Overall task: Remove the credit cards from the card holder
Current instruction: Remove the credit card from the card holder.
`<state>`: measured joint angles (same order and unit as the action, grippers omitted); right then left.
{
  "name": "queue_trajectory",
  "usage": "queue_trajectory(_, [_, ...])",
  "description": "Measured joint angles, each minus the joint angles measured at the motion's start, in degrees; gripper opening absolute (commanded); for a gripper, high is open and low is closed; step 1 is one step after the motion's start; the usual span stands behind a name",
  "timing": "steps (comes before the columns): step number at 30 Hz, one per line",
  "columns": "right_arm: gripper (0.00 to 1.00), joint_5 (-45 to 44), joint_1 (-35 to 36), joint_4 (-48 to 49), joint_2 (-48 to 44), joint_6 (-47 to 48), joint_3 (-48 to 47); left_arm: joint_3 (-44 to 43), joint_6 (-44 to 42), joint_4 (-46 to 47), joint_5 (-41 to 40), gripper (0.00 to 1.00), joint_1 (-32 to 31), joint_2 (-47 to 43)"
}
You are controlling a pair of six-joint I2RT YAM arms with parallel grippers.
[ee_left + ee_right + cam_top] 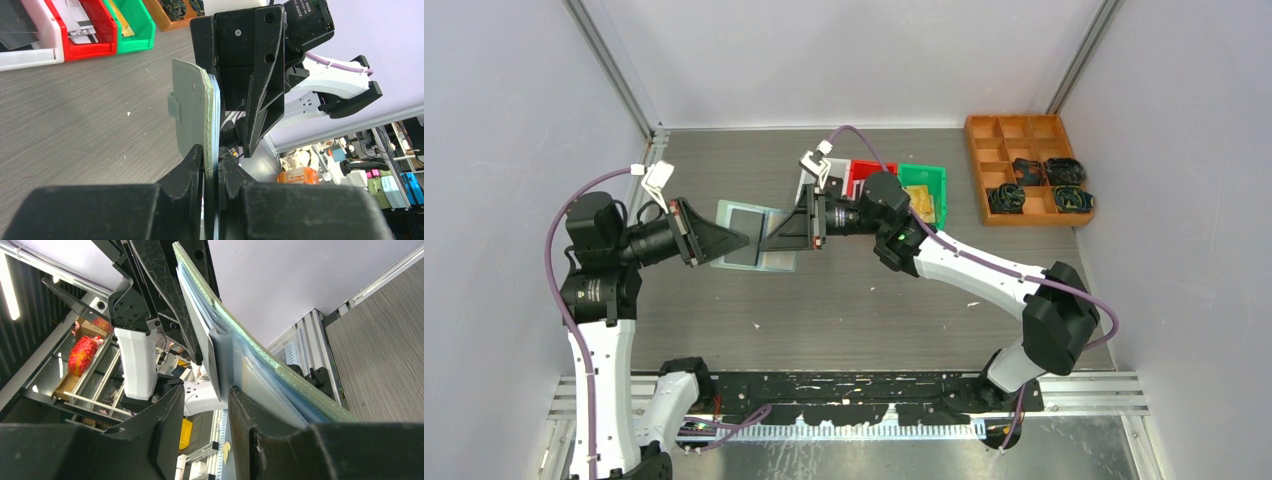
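Top external: card holder (732, 213) long axis left-right; left claw (746, 240) clamps it; right claw (766, 240) seemingly half-open.

Nothing here is sharp enough to read from where I stand. A small label (304, 9) with pale lettering sits on the black wrist housing of the right arm, but the characters are too fine to make out. Off the table, in the background clutter, an orange bottle (298, 176) carries print that is blurred. A silver-grey card (80, 29) lying in the red bin (87, 50) shows dark markings, also illegible.
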<state>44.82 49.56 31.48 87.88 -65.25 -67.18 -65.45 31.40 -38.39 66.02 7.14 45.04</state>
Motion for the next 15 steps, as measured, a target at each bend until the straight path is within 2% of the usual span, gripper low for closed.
queue_trajectory(4, [0.42, 0.0, 0.3, 1.0, 0.4, -0.5, -0.3, 0.0, 0.6, 0.6, 0.0, 0.00, 0.0, 0.0])
queue_trajectory(15, [0.25, 1.4, 0.8, 13.9, 7.5, -11.9, -1.3, 0.0, -0.8, 2.8, -1.6, 0.02, 0.8, 0.0])
